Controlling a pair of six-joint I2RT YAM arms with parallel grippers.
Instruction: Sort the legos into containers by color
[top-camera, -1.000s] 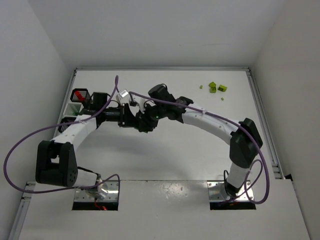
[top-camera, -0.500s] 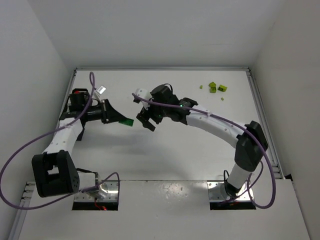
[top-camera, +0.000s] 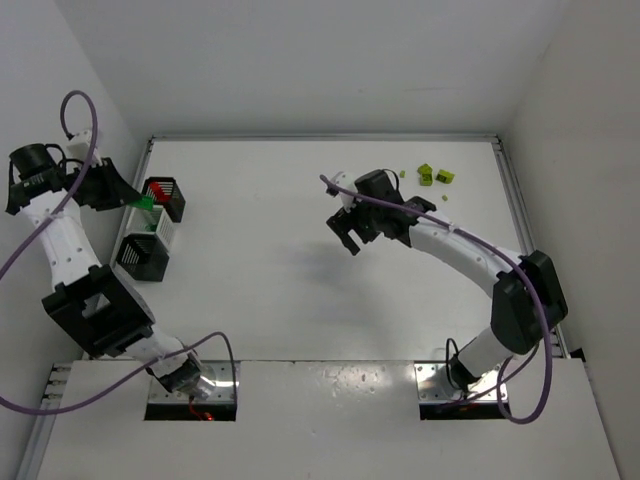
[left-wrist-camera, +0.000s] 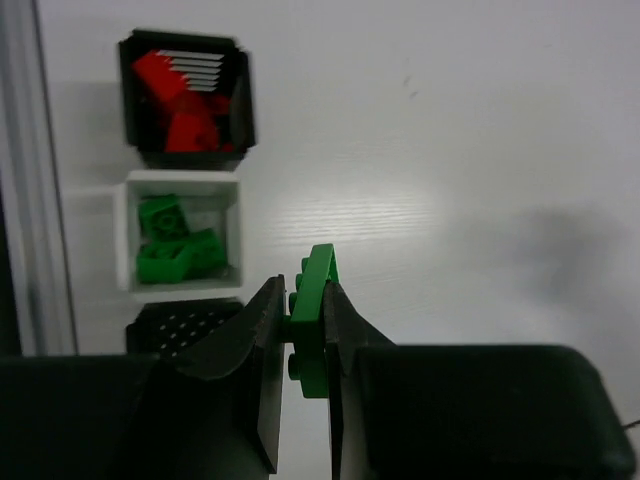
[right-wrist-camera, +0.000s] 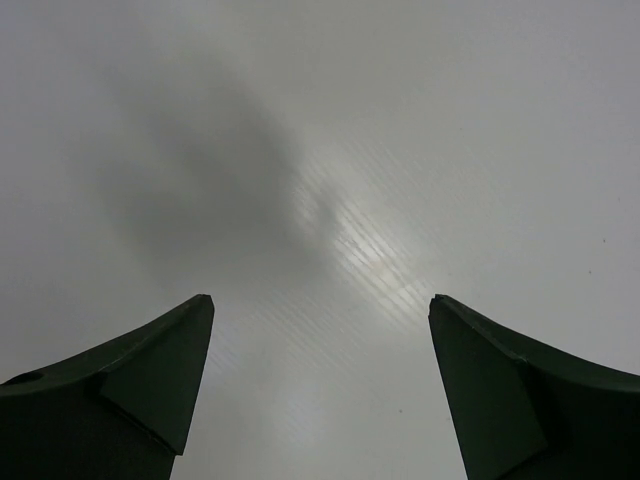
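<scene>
My left gripper (top-camera: 135, 197) is shut on a flat dark green lego (left-wrist-camera: 313, 310) held edge-on, hanging above the table close to the containers. Below it in the left wrist view stand a black bin (left-wrist-camera: 187, 100) with red bricks, a white bin (left-wrist-camera: 180, 235) with green bricks, and a second black bin (left-wrist-camera: 185, 320) partly hidden by my finger. My right gripper (top-camera: 348, 225) hangs open over bare table at mid-right, nothing between its fingers (right-wrist-camera: 160, 370). Several yellow-green legos (top-camera: 432, 175) lie at the back right.
The three bins (top-camera: 150, 225) sit in a column against the table's left rail. A raised rail (top-camera: 520, 240) runs along the right edge. Purple cables loop off both arms. White walls close in the left, back and right.
Both grippers were together at mid-table a second ago. The right gripper opened and drew back right. The left arm swung far left with the green lego to the bins.
</scene>
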